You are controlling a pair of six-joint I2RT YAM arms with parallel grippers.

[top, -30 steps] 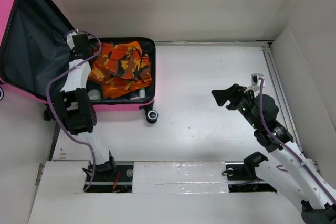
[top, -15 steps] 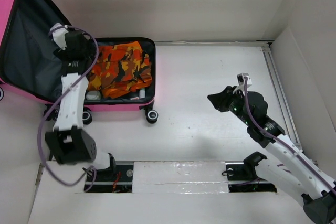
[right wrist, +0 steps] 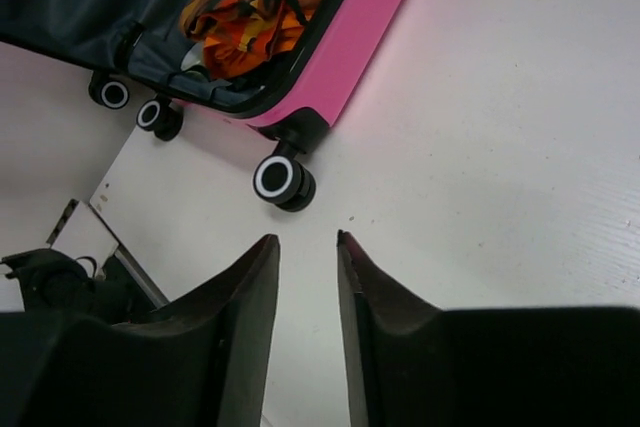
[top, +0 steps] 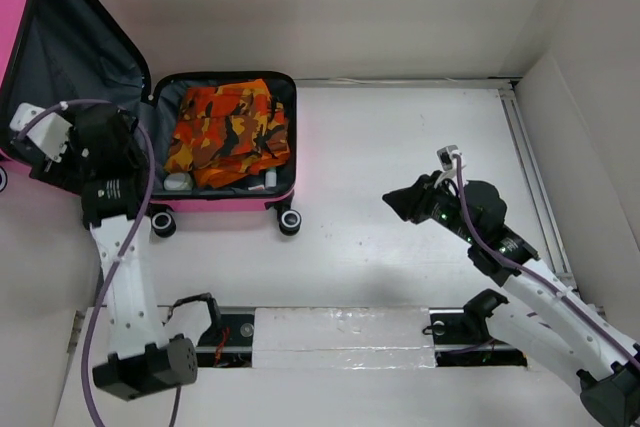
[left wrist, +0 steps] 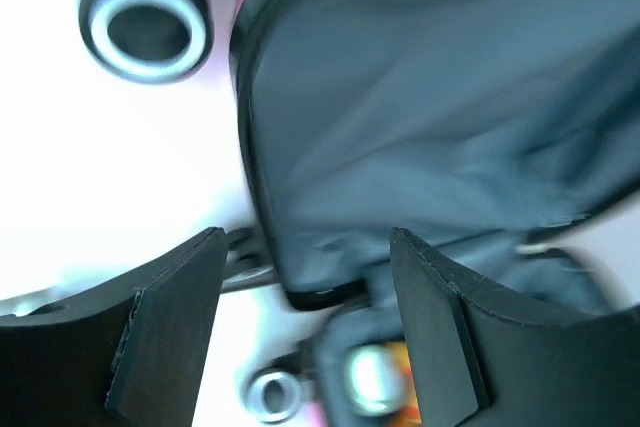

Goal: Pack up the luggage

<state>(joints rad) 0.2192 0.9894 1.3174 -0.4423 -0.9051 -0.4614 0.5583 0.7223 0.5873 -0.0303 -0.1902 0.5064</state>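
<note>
The bright-pink luggage (top: 232,203) lies open at the far left, its lid (top: 70,57) with dark grey lining standing up on the left. Orange camouflage clothing (top: 230,127) fills the base, with a small white item (top: 178,183) beside it. My left gripper (top: 128,142) is open at the lid's near edge. In the left wrist view (left wrist: 307,237) the lid's lined corner (left wrist: 430,97) shows between the fingers, blurred; I cannot tell whether they touch. My right gripper (top: 400,202) is slightly open and empty above the table, right of the luggage. It points at a black wheel (right wrist: 278,177).
White walls enclose the table at the back and right. A raised rail (top: 525,162) runs along the right side. The luggage wheels (top: 290,220) stick out toward the near side. Both arm bases sit in slots at the near edge (top: 340,332).
My left arm has swung from over the luggage's hinge out to the left and nearer, to the lid's near edge. My right gripper has moved a little left toward the luggage.
</note>
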